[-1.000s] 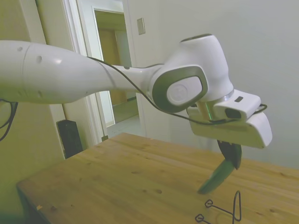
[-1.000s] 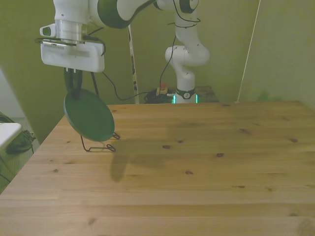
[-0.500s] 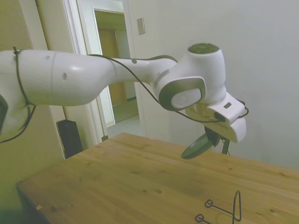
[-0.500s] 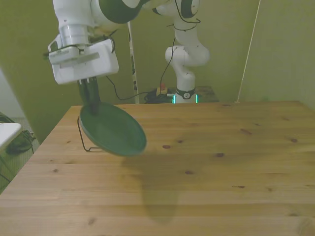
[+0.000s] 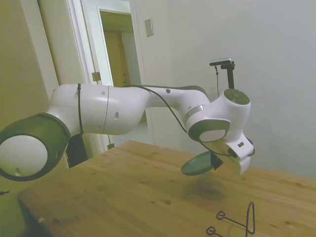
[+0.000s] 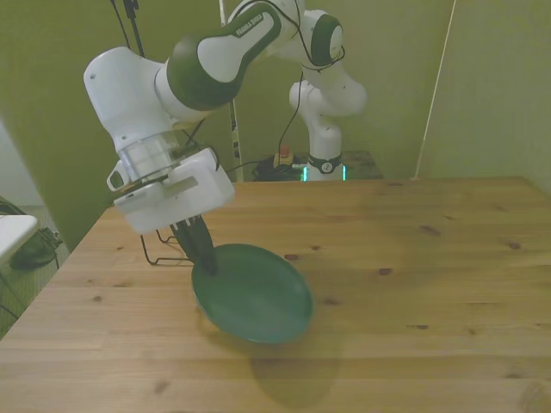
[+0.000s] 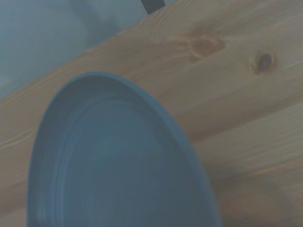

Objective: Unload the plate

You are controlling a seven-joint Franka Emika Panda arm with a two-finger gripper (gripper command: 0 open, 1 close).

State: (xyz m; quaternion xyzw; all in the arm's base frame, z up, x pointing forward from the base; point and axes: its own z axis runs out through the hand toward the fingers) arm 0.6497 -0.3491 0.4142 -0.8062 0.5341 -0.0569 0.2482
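Closest to the front camera is the bare stretch of the pale, knotty wooden table (image 6: pixel 413 258), and on it, under my load, lies a soft dark shadow. Above that shadow hangs the round, shallow, dark green plate with a raised rim (image 6: pixel 252 292), clear of the wood and tilted, its hollow face turned up and toward the front camera, its far edge higher than its near edge. In the wrist view the same plate (image 7: pixel 113 170) fills the lower left of the picture, concentric rings showing in its hollow, with the table's boards (image 7: pixel 227 94) and two knots beyond its rim.

My white two-finger gripper (image 6: pixel 205 255) has the plate by its rim, on the edge nearest the front view's left. The dark fingers (image 6: pixel 200 243) are closed narrowly onto that rim, one on either face as far as I can see, and nothing else supports the plate. From the side, the plate (image 5: pixel 198 163) reads as a thin green disc held nearly level above the tabletop (image 5: pixel 123 192), just below my gripper (image 5: pixel 216 160).

Farther back, behind my hand on the front view's left, the thin black wire rack (image 6: pixel 162 255) stands on the table, apart from the plate. In the side view its loops (image 5: pixel 237 222) sit near the bottom edge.
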